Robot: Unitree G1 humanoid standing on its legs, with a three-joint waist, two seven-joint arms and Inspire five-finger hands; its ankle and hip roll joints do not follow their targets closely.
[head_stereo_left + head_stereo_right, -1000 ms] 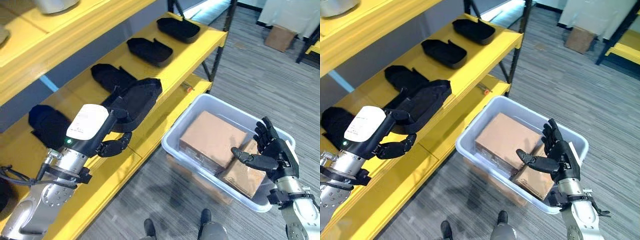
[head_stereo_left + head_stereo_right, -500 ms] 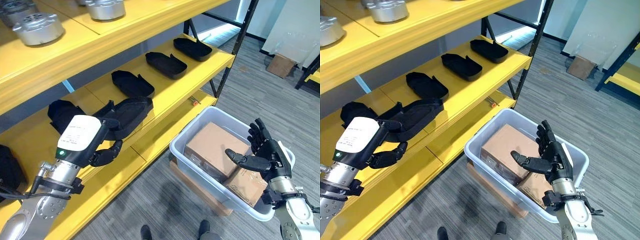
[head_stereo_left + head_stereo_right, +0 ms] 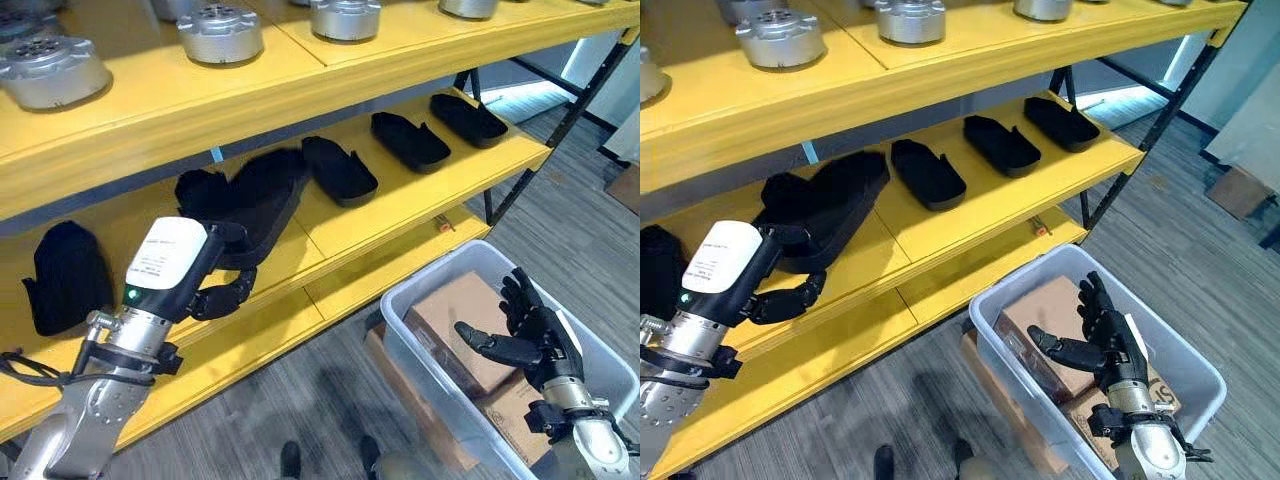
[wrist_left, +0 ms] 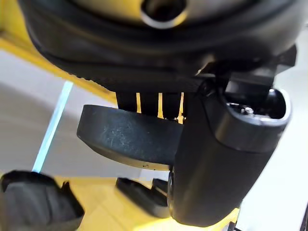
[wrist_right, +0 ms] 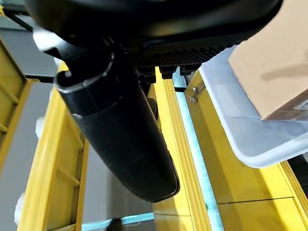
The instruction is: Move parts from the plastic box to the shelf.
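Observation:
My left hand point(image 3: 218, 292) is shut on a black tray-shaped part point(image 3: 262, 198) and holds it over the yellow middle shelf point(image 3: 400, 205), within a row of like parts. In the left wrist view the part's rim point(image 4: 126, 138) sits pinched between the fingers and the thumb point(image 4: 219, 159). The grey plastic box point(image 3: 412, 296) stands on the floor at the lower right, with brown cartons point(image 3: 452, 312) inside. My right hand point(image 3: 532, 336) hovers open over those cartons, fingers spread.
Three black parts point(image 3: 338, 170) point(image 3: 410, 140) point(image 3: 468, 118) lie in a row on the middle shelf. Another black part point(image 3: 65, 275) sits at its left. Silver round parts point(image 3: 220, 30) stand on the upper shelf. A lower yellow shelf point(image 3: 300, 320) juts out beside the box.
The camera has swung up and left, so the whole scene shifted. My left hand has carried the black part deeper over the middle shelf. The right hand stays open over the box.

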